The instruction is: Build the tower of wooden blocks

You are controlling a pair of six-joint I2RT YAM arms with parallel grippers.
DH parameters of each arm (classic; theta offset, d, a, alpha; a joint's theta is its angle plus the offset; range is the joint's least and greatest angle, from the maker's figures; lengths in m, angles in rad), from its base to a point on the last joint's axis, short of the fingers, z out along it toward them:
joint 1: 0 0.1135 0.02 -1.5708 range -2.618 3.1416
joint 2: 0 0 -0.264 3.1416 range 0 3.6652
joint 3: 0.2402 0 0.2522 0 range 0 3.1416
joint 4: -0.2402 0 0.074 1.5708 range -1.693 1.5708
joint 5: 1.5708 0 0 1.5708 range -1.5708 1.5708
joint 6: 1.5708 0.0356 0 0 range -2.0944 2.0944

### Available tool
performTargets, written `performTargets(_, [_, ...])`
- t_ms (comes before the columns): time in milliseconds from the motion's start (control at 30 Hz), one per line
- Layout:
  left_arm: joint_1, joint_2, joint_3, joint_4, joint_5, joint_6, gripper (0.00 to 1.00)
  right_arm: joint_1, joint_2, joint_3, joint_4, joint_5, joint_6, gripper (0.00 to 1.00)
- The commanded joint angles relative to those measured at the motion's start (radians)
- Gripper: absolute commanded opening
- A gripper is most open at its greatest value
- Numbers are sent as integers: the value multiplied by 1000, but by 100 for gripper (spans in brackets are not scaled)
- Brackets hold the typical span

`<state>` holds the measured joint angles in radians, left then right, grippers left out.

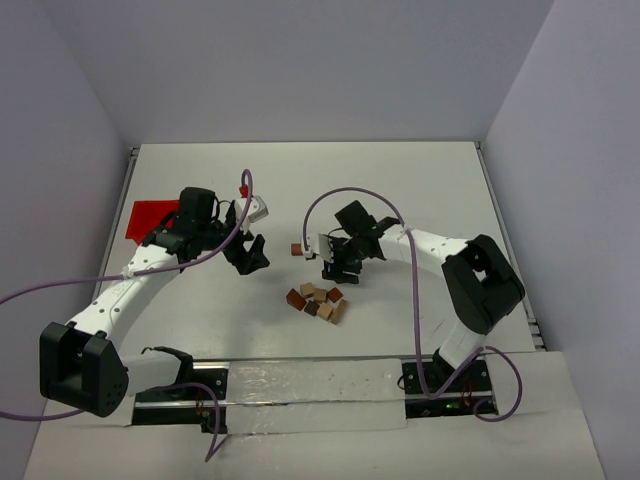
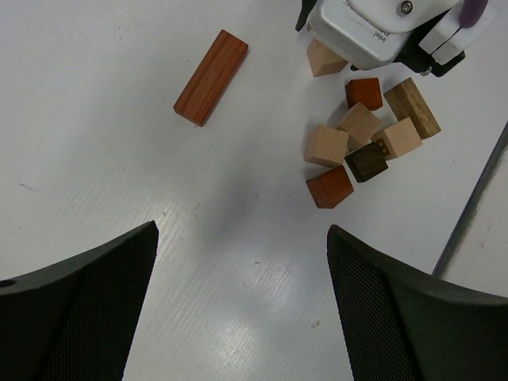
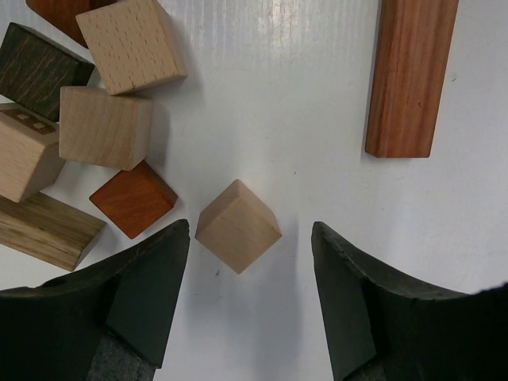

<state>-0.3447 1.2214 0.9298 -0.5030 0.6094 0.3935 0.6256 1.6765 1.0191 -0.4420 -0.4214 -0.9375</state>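
right gripper [image 3: 251, 255], jaws apart, astride one tan block [image 3: 238, 226]

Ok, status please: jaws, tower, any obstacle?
Left jaws open, empty. Right jaws open astride tan cube. No tower yet, blocks loose, reddish bar lies apart. Nothing blocking.

Tan, reddish-brown and dark brown wood blocks [image 2: 359, 125], red bin [image 1: 150, 218], white table [image 1: 400, 180]

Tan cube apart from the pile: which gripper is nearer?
Right. The right gripper straddles the tan cube with open fingers, not touching it; the left gripper hovers apart, farther left.
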Motion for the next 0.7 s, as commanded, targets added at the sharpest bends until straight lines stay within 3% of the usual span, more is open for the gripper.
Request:
performTargets(0, [6, 2, 21, 40, 12, 4, 92, 13, 16, 32, -14, 6, -7, 69])
performTargets(100, [6, 9, 25, 41, 10, 2, 92, 16, 15, 23, -9, 14, 1, 65])
performTargets(300, [6, 10, 29, 37, 8, 4, 92, 18, 11, 3, 1, 26, -9, 45])
performTargets(667, [6, 4, 27, 34, 7, 7, 92, 23, -20, 27, -58, 39, -84, 32])
